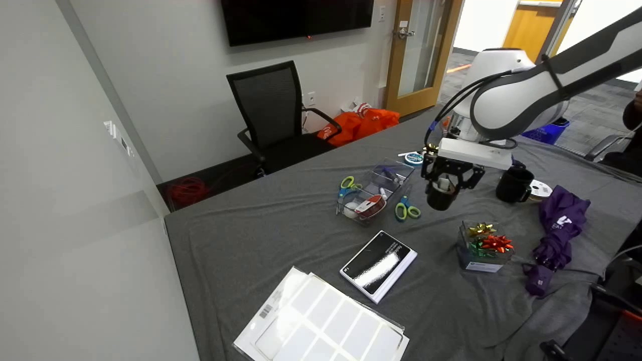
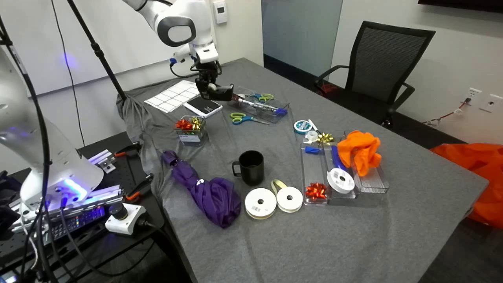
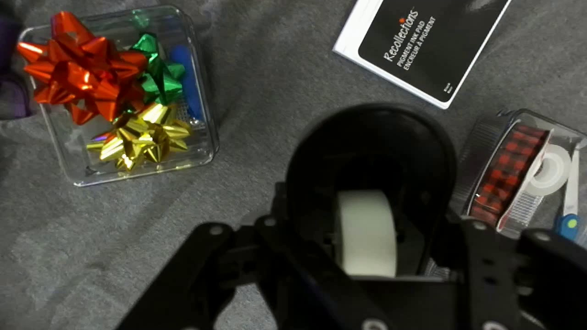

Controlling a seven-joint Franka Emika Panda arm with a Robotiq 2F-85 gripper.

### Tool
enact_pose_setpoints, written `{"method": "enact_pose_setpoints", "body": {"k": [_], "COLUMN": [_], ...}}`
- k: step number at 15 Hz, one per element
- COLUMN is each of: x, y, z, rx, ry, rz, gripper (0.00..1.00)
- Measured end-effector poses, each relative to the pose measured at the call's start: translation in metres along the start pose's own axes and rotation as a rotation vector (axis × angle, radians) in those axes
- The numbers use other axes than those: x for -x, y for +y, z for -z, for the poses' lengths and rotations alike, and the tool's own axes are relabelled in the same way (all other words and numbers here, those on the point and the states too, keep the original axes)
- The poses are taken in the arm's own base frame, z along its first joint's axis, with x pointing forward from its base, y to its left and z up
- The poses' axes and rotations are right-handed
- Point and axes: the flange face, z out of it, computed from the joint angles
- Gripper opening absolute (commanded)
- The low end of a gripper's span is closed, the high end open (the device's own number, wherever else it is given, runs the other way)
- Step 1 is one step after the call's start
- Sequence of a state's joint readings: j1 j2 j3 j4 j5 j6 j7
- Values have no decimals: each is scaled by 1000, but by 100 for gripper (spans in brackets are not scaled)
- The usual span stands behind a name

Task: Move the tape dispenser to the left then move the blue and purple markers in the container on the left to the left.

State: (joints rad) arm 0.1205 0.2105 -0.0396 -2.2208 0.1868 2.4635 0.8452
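Pincer (image 3: 367, 224) grips tape dispenser (image 3: 369, 176), long axis pointing up wrist view.

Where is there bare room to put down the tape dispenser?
Bare cloth lies between the white sheets and red-ribbon tray, beside the ink pad, and, in an exterior view, in front of the two spools. It is crowded around the mug, umbrella and orange fabric.
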Motion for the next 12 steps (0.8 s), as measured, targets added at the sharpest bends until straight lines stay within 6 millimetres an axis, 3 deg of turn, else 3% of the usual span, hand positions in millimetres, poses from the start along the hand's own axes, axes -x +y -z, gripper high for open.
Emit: {"method": "enact_pose_setpoints", "body": {"k": [4,12], "x": [17,78], "y": [-7,-39], "z": [-24,-78], "rx": [-24,13], "ry": [14,0], "rz": [-136,-381], "gripper": [41,41]}}
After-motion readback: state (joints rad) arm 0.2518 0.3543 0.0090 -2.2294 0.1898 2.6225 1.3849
